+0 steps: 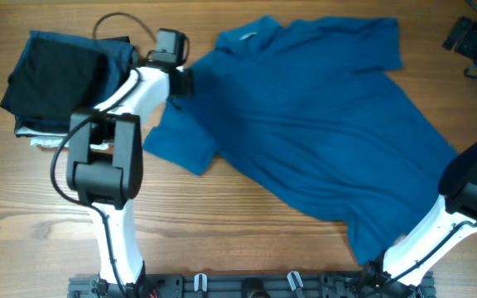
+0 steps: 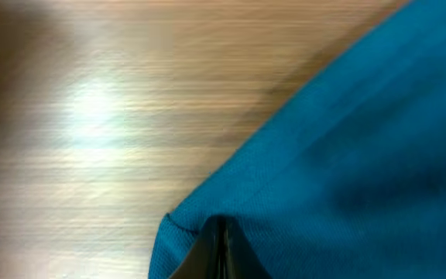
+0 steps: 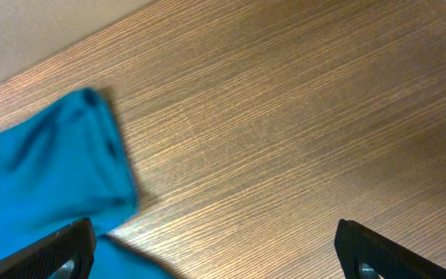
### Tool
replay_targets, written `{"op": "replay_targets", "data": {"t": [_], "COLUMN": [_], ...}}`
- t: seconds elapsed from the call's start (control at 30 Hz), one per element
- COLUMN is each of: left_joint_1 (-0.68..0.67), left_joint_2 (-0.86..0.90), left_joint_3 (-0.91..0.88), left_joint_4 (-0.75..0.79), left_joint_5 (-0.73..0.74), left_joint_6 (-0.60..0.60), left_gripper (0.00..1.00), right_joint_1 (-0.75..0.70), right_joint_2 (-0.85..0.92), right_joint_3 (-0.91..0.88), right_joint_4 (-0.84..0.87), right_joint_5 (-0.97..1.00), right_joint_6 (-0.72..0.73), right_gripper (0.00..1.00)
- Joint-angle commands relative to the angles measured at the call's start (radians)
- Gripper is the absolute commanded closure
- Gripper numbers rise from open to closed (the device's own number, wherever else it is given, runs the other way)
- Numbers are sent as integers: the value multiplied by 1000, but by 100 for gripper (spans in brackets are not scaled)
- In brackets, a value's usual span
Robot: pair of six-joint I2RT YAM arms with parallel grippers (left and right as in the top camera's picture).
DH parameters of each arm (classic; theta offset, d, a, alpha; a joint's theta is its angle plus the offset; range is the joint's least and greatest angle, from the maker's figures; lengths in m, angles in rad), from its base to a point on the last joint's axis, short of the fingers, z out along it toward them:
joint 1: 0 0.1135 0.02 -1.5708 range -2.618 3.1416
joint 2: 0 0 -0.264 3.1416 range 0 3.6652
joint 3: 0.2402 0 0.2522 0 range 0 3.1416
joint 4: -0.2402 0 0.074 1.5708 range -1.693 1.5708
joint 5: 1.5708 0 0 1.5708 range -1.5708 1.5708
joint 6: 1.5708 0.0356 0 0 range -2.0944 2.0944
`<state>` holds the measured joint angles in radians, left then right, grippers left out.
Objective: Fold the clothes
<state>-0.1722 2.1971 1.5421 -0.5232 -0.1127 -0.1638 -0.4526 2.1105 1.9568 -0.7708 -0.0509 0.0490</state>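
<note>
Both arms are built of glossy white links joined by chunky black motor housings: the left arm [image 1: 106, 157] and the right arm [image 1: 458, 207]. A thin black cable [image 1: 116, 16] loops off the left wrist. The left tool [image 2: 219, 252] has dark, narrow fingers. The right tool [image 1: 470, 37] is black, with blunt matte-black fingertips [image 3: 60, 252]. Both arms are mounted on a black base rail [image 1: 247, 285].

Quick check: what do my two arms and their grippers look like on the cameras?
The left arm and right arm have white links and bulky black joints. A black cable loops off the left wrist. The left gripper and right gripper have black fingers.
</note>
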Motion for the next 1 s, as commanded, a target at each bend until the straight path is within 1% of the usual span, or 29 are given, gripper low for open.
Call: {"op": "replay_targets", "data": {"t": [0.0, 0.17, 0.37, 0.47, 0.57, 0.6, 0.67, 0.8, 0.9, 0.97], "left_joint_1": [64, 43, -43, -98, -139, -151, -151, -147, -147, -148], "left_joint_2": [50, -10, -201, -284, -301, -301, -301, -301, -301, -301], "left_joint_3": [-42, -41, -2, -2, -2, -2, -2, -2, -2, -2], "left_joint_4": [-84, -83, -58, -11, -10, -47, -71, -64, -77, -103], "left_joint_5": [-80, -79, -75, -8, -4, -3, 3, 92, 132, 132], "left_joint_6": [-70, -69, -68, -26, -24, -24, -24, -23, -24, -24], "left_gripper": [96, 96, 96, 96, 96, 96, 96, 96, 96, 96], "right_joint_1": [0, 0, 1, 0, 1, 0, 0, 0, 0, 0], "right_joint_2": [9, 9, 9, 9, 9, 9, 9, 9, 9, 9], "right_joint_3": [0, 0, 0, 0, 0, 0, 0, 0, 0, 0], "right_joint_4": [2, 2, 2, 2, 2, 2, 2, 2, 2, 2], "right_joint_5": [6, 6, 6, 6, 6, 6, 6, 6, 6, 6], "right_joint_6": [10, 10, 10, 10, 10, 10, 10, 10, 10, 10], "right_gripper": [0, 0, 0, 0, 0, 0, 0, 1, 0, 0]}}
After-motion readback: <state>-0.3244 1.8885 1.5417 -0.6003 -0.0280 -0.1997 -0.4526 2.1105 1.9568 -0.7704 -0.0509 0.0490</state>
